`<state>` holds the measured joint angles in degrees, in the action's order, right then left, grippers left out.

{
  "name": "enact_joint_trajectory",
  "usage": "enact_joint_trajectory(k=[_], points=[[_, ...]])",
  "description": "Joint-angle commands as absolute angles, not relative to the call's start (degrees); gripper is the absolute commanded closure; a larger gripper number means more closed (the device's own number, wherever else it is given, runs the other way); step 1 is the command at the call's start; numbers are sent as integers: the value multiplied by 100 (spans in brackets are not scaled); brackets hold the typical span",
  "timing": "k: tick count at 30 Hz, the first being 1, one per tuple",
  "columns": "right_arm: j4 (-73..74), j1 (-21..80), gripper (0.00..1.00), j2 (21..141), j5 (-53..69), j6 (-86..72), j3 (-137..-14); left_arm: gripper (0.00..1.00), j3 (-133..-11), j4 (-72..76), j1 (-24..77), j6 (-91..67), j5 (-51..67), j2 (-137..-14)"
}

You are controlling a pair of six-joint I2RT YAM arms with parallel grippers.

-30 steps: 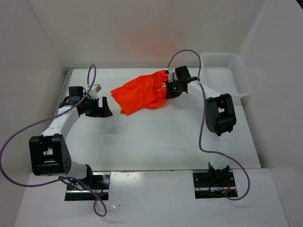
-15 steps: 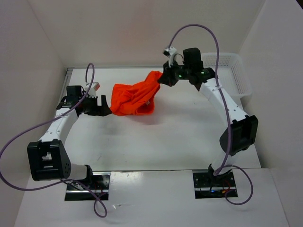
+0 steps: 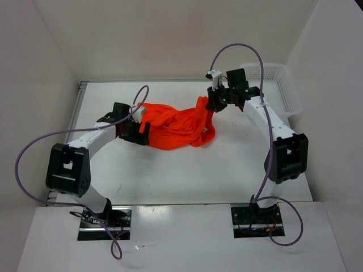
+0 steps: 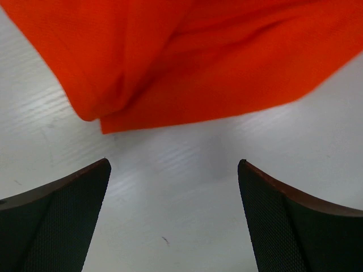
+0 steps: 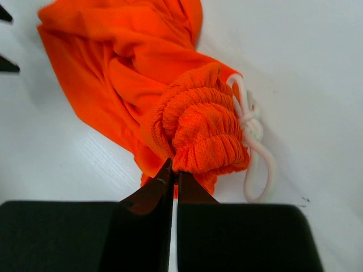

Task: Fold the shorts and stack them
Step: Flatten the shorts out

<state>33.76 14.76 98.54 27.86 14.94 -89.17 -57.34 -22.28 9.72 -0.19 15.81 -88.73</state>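
The orange shorts (image 3: 176, 126) lie crumpled on the white table, stretched between the two arms. My right gripper (image 3: 211, 105) is shut on the bunched elastic waistband (image 5: 204, 130) and holds that end up at the right; the white drawstring (image 5: 252, 141) hangs beside it. My left gripper (image 3: 140, 131) is open and empty at the left end of the shorts. In the left wrist view the orange fabric (image 4: 187, 62) lies just beyond the spread fingers (image 4: 68, 209), not between them.
A white mesh basket (image 3: 281, 85) stands at the table's far right corner. White walls close in the table on the left, back and right. Purple cables loop above both arms.
My right gripper has dragged the waistband end to the right and up, spreading the shorts out. My left arm has swung right, up to the left end of the shorts.
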Motion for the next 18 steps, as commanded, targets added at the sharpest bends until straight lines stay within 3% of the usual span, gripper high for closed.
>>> enact_joint_trajectory(k=[1,10,16,18], points=[[3296,1512,100,9405,2365,2055,-8562,1,-6406,-1906,870,0,851,-9272],[3296,1512,100,8913,2180,2268,-7717,8,-6749,-2057,1397,0,1284,-9870],[3349,1345,100,8912,2180,2373,-7550,18,-6943,-1406,1459,0,-174,-10257],[3349,1293,100,8859,2180,2373,-7550,19,-6943,-1406,1459,0,-176,-10257]])
